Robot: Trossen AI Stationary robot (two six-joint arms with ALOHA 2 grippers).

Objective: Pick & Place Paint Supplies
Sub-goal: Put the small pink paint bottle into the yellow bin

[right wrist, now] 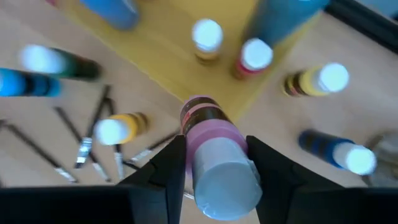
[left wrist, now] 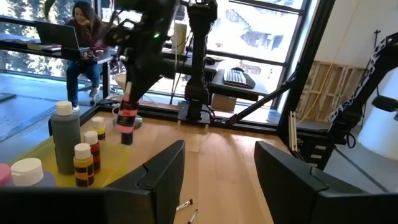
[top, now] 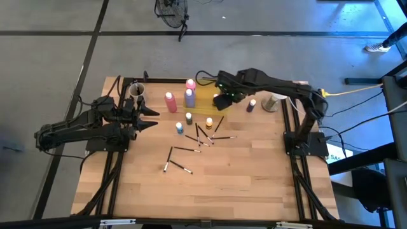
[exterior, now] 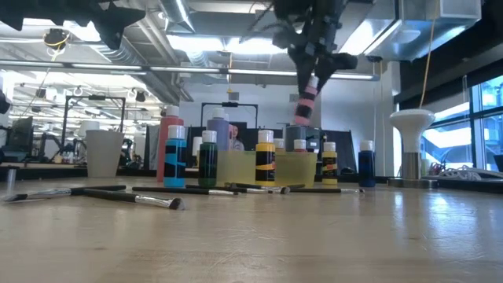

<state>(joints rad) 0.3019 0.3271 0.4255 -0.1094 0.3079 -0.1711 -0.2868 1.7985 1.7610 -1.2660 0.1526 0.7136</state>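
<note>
Overhead, the right claw (top: 223, 102) hangs above the yellow tray (top: 202, 107) at the desk's (top: 254, 184) far side, the left claw (top: 151, 117) parked at the left edge, brushes (top: 191, 150) scattered mid-desk. Level view: a pink-banded paint bottle (exterior: 306, 101) is held aloft over the tray (clear of it). Wrist views: right claw clenched on that bottle (right wrist: 214, 158); left fingers (left wrist: 163, 171) spread, holding nothing.

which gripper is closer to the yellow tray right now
Right. The right gripper holds a pink bottle above the yellow tray; the left gripper waits open, well off to the tray's side.
</note>
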